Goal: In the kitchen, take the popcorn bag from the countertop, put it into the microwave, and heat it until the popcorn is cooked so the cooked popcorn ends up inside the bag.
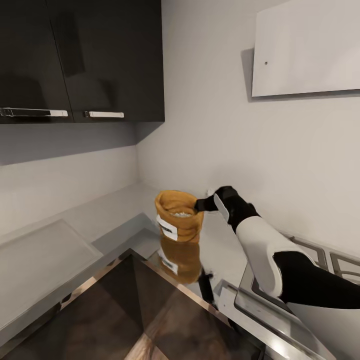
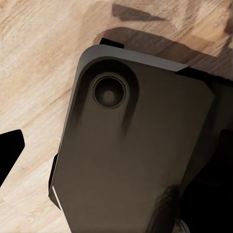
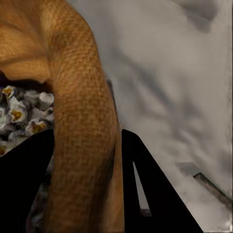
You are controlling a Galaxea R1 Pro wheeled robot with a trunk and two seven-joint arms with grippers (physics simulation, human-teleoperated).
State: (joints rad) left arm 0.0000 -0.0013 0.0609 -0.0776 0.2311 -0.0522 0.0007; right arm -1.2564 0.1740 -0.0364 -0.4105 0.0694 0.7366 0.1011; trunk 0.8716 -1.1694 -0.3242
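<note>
The popcorn bag (image 1: pixel 177 220), an orange-brown sack with a white label, stands in the corner of the glossy grey countertop (image 1: pixel 117 207), its reflection right beneath it. My right gripper (image 1: pixel 202 204) reaches in from the right and is shut on the bag's rolled rim. In the right wrist view the rim (image 3: pixel 82 111) runs between the two black fingers (image 3: pixel 145 184), one inside the sack and one outside. Pale popcorn (image 3: pixel 24 114) lies inside the bag. I cannot tell whether the bag rests on the worktop or hangs just above it. The microwave is out of view.
Dark wall cabinets (image 1: pixel 80 60) hang over the corner and a white hood (image 1: pixel 305 45) is on the right wall. The steel gas hob (image 1: pixel 320 260) lies under my right arm. The left wrist view looks down on wooden floor (image 2: pixel 34 63) and my dark base (image 2: pixel 136 155).
</note>
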